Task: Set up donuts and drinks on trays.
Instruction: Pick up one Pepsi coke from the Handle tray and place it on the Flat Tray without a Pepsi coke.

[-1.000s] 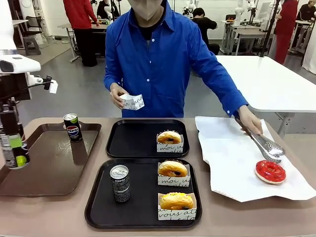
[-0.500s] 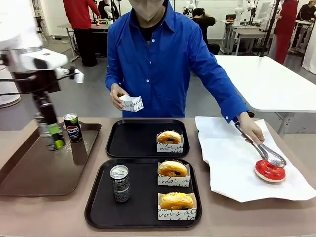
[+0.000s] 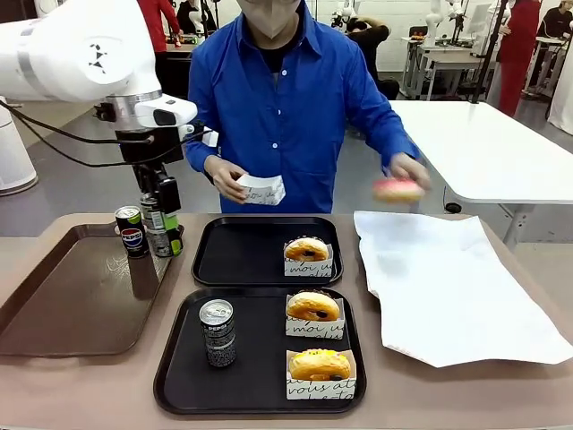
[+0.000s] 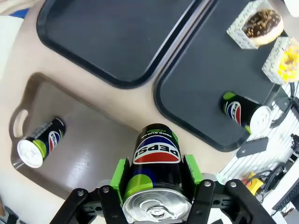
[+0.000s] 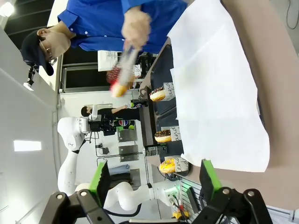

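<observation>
My left gripper (image 3: pixel 161 231) is shut on a black drink can (image 3: pixel 158 224), held above the gap between the brown tray and the far black tray (image 3: pixel 237 260). In the left wrist view this can (image 4: pixel 156 161) sits between the green pads, Pepsi logo up. The far tray holds one sleeved donut (image 3: pixel 307 249). The near black tray (image 3: pixel 260 385) carries a can (image 3: pixel 218 333) and two sleeved donuts (image 3: pixel 313 306) (image 3: pixel 320 365). The person holds an empty white sleeve (image 3: pixel 261 189) and lifts a red donut (image 3: pixel 397 189). My right gripper (image 5: pixel 154 186) is open and holds nothing.
A long brown tray (image 3: pixel 81 305) lies at the left with another Pepsi can (image 3: pixel 132 231) standing at its far end. White paper (image 3: pixel 448 278) covers the table's right side. The person stands at the far edge, arms over the table.
My left arm carried the can rightwards from the table's left edge, across the brown tray, to beside the far black tray. The person lifted the red donut off the paper.
</observation>
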### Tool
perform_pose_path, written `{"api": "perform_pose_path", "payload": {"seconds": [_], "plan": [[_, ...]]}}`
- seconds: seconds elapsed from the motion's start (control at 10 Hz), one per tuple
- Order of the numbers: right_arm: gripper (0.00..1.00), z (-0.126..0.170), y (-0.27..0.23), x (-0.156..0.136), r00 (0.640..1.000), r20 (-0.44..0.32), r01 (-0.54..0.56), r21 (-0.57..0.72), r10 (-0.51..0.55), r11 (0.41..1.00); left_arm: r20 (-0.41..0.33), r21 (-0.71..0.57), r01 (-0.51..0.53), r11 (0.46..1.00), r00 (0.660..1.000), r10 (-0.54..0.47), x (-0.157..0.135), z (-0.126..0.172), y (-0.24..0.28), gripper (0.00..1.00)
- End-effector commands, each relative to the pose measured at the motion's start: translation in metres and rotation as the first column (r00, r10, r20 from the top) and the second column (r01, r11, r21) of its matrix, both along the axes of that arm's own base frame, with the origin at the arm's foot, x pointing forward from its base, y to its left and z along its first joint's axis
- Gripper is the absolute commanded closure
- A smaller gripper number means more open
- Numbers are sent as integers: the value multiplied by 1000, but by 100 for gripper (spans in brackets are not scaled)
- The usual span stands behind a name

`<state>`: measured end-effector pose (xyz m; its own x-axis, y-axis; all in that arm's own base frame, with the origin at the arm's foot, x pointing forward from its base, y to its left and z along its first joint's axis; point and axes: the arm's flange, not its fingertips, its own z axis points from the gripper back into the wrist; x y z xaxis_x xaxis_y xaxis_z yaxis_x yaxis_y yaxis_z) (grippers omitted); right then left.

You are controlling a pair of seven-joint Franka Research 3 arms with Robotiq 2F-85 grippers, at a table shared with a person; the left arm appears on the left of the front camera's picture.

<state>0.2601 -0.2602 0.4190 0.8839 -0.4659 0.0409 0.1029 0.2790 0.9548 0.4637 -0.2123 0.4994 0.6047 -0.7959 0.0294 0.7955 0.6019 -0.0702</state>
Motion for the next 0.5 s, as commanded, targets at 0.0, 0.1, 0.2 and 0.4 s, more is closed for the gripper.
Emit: {"api": "perform_pose_path", "payload": {"seconds": [0.0,0.1,0.2,0.4], "plan": [[0,0,-1,1,1000,21,2,10,-2,1000,33,-38,-31,999,999,33,16,6,-13,41],[0,0,-1,1,1000,21,2,10,-2,1000,48,-48,-43,998,998,46,26,-1,-20,41],[0,0,-1,1,1000,21,2,10,-2,1000,73,-55,-68,996,995,72,32,-8,-24,41],[0,0,-1,1,1000,21,2,10,-2,1000,107,-86,-78,993,990,87,47,-21,-32,41]]}}
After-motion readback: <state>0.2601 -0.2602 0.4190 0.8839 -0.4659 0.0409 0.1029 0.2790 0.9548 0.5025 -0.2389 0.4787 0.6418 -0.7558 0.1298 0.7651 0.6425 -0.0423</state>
